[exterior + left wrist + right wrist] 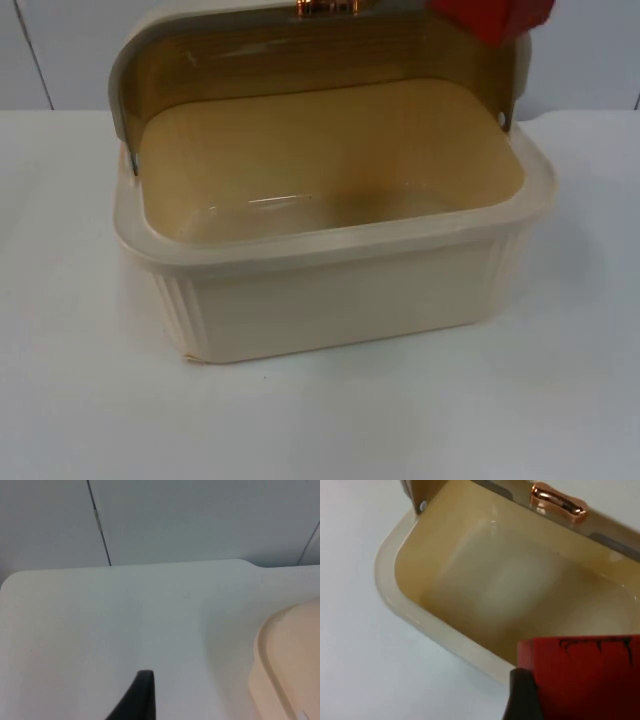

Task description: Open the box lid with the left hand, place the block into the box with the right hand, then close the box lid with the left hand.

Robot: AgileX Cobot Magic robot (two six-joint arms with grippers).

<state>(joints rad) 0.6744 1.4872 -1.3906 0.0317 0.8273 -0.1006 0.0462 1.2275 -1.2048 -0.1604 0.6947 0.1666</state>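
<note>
The cream box (330,300) stood on the white table (80,400) with its lid (300,45) rolled back. The right gripper (530,700) was clamped on the red block (580,675), above the box's rim. The left gripper (137,700) waited beside the box; I cannot tell its fingers' state.

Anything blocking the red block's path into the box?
Nothing visible. The lid is swung back, the box interior is bare, and the red block, in the right gripper, hangs over its rim.
</note>
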